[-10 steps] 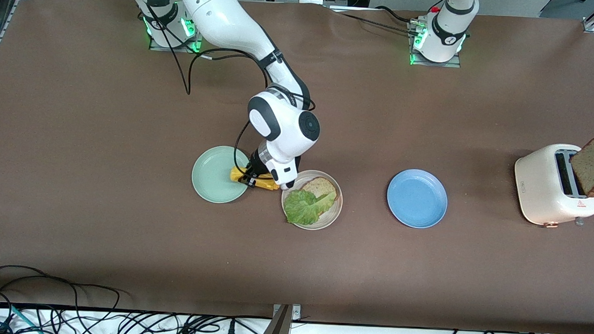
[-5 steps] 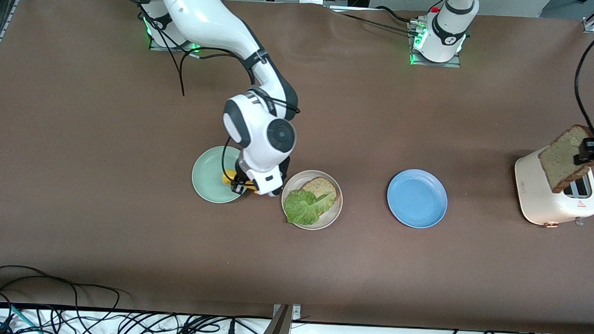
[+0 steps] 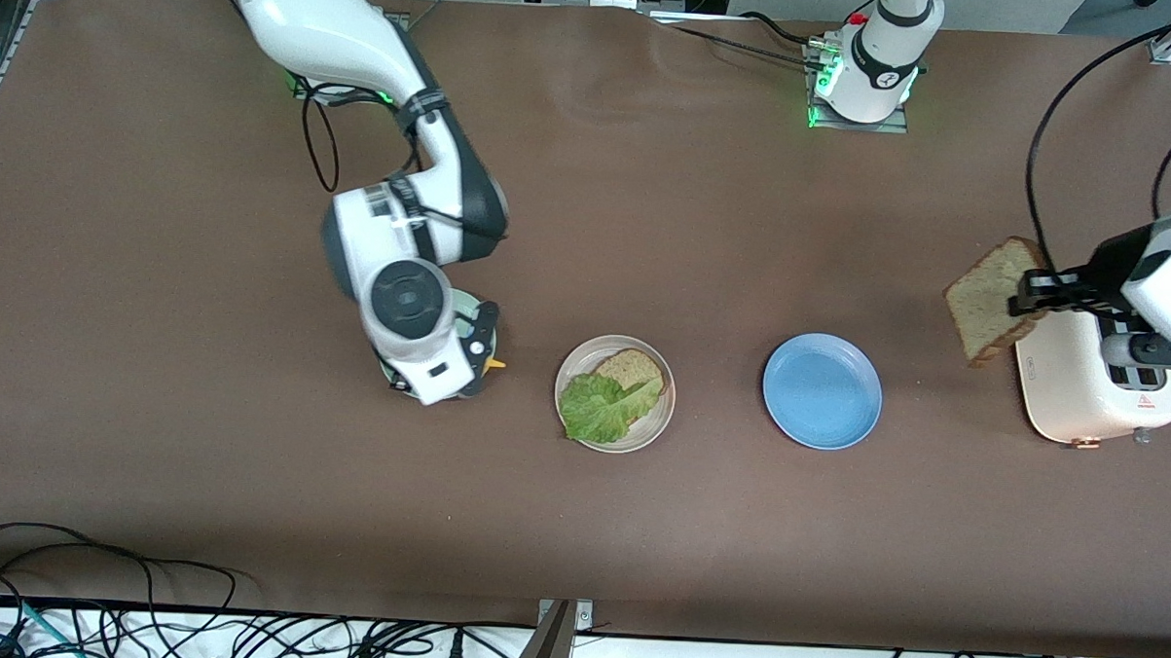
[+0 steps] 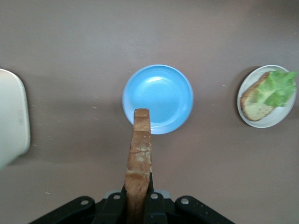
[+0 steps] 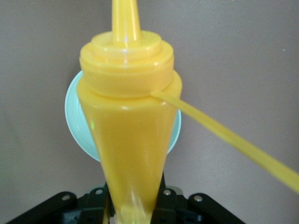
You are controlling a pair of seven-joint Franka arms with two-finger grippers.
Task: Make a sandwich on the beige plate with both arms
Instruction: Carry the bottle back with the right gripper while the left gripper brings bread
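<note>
the left gripper (image 4: 138,205) is up in the air with its jaws squeezed on a brown speckled slice of bread (image 3: 986,300), between the cream toaster (image 3: 1080,390) and the round blue plate (image 3: 822,390). the right gripper (image 5: 134,207) holds a yellow plastic squeeze bottle (image 5: 128,130) tight over the round mint green plate (image 5: 74,122). on the round beige plate (image 3: 661,416), between the two grippers, lie another bread slice (image 3: 633,368) and a ruffled green lettuce leaf (image 3: 602,408).

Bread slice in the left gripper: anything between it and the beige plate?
Only the round blue plate lies flat under that path. The brown speckled bread slice, clamped in the left gripper, is airborne; nothing upright blocks the round beige plate.
</note>
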